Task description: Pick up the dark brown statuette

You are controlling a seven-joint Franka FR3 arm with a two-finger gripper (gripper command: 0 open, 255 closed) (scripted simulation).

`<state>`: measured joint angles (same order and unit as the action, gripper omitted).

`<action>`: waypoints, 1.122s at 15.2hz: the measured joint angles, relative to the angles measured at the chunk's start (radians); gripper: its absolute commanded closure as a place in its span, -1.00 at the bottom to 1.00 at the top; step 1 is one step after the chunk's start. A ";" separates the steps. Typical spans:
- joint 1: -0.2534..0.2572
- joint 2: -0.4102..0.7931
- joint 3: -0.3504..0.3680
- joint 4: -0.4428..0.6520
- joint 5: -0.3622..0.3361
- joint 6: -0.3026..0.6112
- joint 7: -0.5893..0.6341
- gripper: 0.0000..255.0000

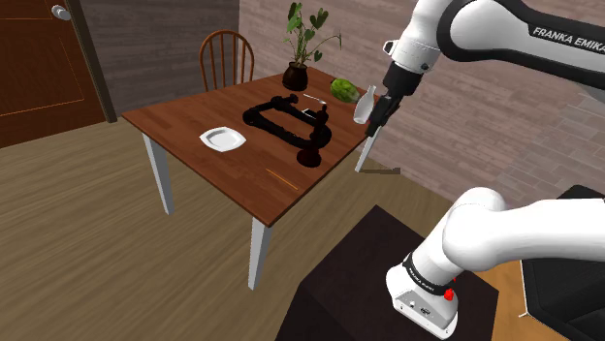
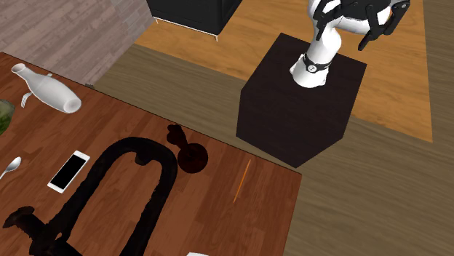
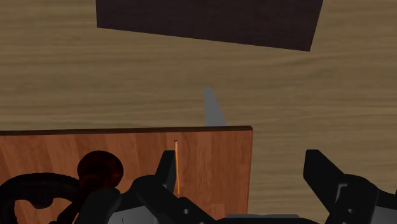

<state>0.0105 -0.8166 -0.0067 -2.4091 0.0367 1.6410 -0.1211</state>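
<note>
None of the lifting is done yet; I judge this to be the approach. The claw (image 3: 238,170) is open, its two fingers standing well apart with nothing between them. In the shoulder view it (image 1: 378,114) appears in front of the table's (image 1: 194,131) corner on that view's right.

The statuette (image 2: 190,154) stands on the table near the edge that faces the stand (image 2: 298,109), just beside the bend of a big black curved piece (image 2: 164,185). A pencil (image 2: 241,180) lies near it on the bare wood. In the wrist view the statuette (image 3: 100,170) sits off to the side of the fingers, left of the pencil (image 3: 177,167), not between them.

Next I need to shift the claw across until it is over the statuette. Then I come straight down, keep clear of the black piece, and close on the narrow upper part.
</note>
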 measured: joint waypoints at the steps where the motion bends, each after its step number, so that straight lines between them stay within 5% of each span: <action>1: 0.000 0.000 0.000 0.000 0.000 0.000 0.000 -1.00; 17: -0.051 0.566 -0.198 0.331 -0.018 0.150 -0.213 -1.00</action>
<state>-0.0401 -0.2507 -0.2045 -2.0780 0.0184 1.7909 -0.3343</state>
